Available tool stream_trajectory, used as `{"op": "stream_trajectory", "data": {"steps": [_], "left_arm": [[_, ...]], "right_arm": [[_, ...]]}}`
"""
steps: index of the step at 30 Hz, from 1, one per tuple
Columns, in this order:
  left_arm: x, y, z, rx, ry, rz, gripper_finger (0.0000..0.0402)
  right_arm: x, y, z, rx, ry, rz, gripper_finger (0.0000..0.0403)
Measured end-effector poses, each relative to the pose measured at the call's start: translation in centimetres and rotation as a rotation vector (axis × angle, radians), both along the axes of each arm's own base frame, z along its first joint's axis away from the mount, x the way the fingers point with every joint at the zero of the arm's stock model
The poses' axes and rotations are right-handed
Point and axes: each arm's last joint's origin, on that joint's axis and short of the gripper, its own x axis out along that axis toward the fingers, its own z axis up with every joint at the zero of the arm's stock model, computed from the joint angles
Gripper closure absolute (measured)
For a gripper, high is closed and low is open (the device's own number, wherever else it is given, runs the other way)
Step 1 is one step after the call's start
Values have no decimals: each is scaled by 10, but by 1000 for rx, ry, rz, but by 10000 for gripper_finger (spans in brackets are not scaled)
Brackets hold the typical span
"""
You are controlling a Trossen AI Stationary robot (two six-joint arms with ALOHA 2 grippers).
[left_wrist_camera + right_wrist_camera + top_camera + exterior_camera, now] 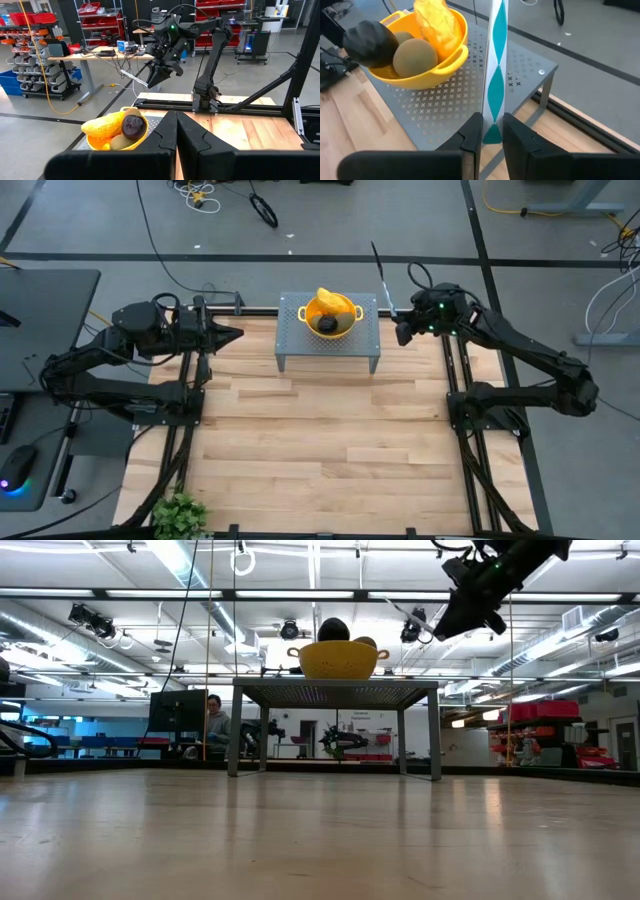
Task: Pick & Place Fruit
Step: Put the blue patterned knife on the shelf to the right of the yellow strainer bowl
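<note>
A yellow bowl stands on a small grey perforated metal stand at the far middle of the wooden table. In the bowl lie a yellow-orange oblong fruit, two olive-brown ovals and a dark round one. My right gripper hangs above the stand's far right corner, shut on a slim knife. My left gripper waits shut and level, left of the stand. My right gripper pinches the knife's teal-and-white patterned end between its two fingers. The fingers slant downward from the table's right side. The knife sticks up and away, crosswise to the fingers, lifted clear of the stand and the bowl.
The wooden tabletop spreads bare in front of the stand. A small green plant sits at the near left corner. Black arm frames run along both sides. A person sits in the room beyond the table.
</note>
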Motion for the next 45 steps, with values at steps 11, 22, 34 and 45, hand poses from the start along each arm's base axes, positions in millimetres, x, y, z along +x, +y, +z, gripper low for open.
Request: {"op": "stream_trajectory", "data": {"steps": [11, 22, 34, 45], "left_arm": [[0, 0, 0, 0, -2, 7, 398], [0, 1, 0, 3, -1, 26, 398], [0, 1, 0, 2, 0, 29, 398], [0, 1, 0, 4, 0, 28, 398]], "right_arm": [[4, -3, -5, 142, -66, -109, 343], [16, 3, -11, 401, -192, -232, 343], [38, 3, -28, 528, -180, -286, 343], [61, 6, -43, 588, -162, -280, 343]]}}
